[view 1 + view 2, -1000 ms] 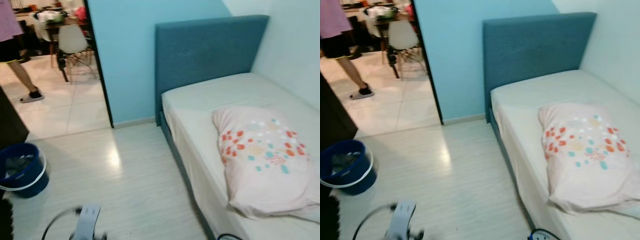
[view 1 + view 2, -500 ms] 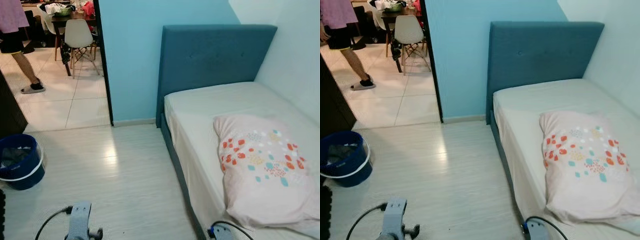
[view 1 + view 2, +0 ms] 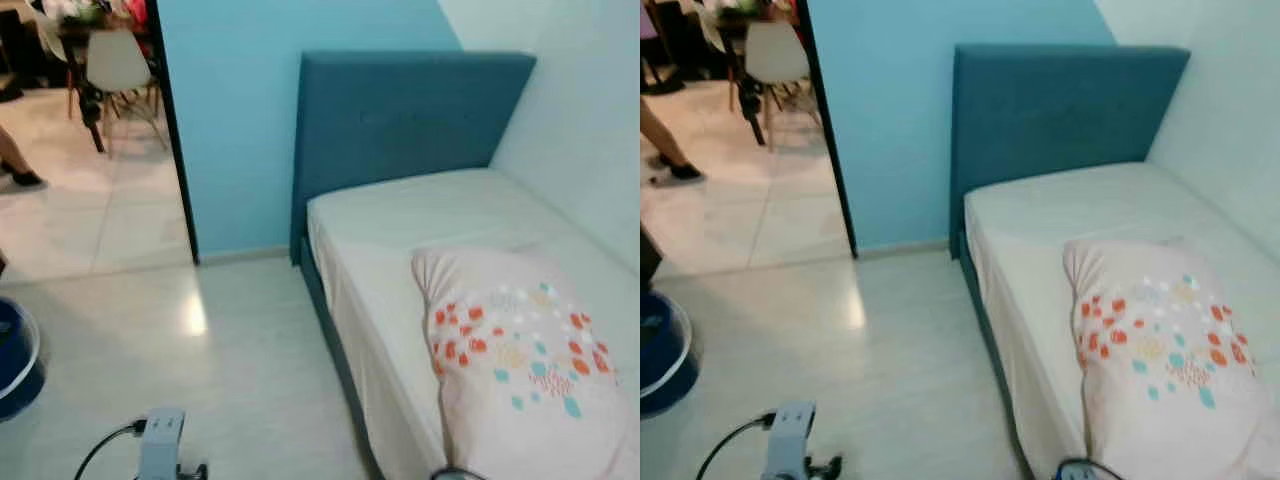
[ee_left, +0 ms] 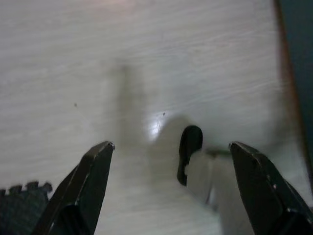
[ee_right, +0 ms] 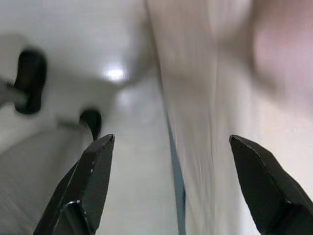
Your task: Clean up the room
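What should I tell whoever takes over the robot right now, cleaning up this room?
Left gripper: open, empty, over the pale floor.
Right gripper: open, empty, hanging by the bed's edge.
Things: floral pillow lies on the bed, short of the blue headboard; blue bucket stands on the floor at the robot's left. A person's foot shows beyond the doorway.
Done: nothing picked up, judging by the empty grippers.
Left: probably the pillow and bucket.

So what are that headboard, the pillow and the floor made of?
Headboard: seemingly teal woven upholstery, matte, with faint tufted dimples. Pillow: soft printed fabric, probably cotton, creased and slumped. Floor: pale plank-look laminate or vinyl, glossy, with a bright reflection.
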Robot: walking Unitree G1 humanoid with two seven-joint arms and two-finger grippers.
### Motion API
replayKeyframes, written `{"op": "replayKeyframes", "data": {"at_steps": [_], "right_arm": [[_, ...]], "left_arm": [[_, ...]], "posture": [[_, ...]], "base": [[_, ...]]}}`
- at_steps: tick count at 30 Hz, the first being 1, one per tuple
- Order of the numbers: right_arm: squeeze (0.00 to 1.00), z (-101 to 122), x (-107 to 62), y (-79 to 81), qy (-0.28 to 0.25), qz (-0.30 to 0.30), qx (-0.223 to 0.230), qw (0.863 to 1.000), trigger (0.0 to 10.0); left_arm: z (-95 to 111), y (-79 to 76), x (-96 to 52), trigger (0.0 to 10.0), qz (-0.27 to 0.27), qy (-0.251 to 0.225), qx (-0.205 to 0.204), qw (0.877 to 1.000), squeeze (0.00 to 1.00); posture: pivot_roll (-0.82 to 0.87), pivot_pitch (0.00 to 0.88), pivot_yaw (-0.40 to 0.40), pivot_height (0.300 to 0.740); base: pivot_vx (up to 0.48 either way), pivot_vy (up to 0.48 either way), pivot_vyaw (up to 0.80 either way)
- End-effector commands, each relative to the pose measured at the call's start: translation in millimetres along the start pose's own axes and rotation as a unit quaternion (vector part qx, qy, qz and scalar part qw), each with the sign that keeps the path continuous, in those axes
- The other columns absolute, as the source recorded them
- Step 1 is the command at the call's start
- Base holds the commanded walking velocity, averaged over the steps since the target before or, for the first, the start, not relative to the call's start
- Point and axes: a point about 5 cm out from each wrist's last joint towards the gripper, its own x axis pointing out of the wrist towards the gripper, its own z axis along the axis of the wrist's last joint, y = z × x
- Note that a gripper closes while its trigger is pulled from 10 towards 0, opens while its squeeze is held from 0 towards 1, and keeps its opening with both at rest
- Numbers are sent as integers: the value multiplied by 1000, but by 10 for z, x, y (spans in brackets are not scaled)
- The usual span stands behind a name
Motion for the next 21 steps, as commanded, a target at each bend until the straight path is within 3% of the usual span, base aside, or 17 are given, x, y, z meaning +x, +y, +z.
{"op": "replayKeyframes", "data": {"at_steps": [1, 6, 15, 17, 21], "right_arm": [[0, -31, -5, -12, 2, 0, 2, 1000, 10000], [0, 62, -6, -88, -15, -15, 31, 999, 10000], [0, 15, -13, -125, -12, -31, 55, 998, 10000], [0, 10, -18, -153, -16, -42, 71, 996, 10000], [0, -92, -42, -229, -12, -53, 93, 994, 10000]], "left_arm": [[107, -49, 25, 10000, -7, -11, 1, 1000, 0], [156, -151, 42, 10000, -24, -12, 18, 999, 0], [190, -370, 51, 10000, -76, -17, 63, 995, 0], [162, -377, 47, 10000, -84, -11, 49, 995, 0], [-1, -347, 23, 10000, -79, 19, 77, 994, 0]], "posture": [[46, 0, -34, 730], [25, 0, -14, 730], [24, 0, 3, 730], [-11, 0, 23, 730], [-16, 0, 34, 730]], "base": [[480, 0, -769], [401, 0, -763], [345, 0, -703], [274, 0, -706], [0, 0, 0]]}}
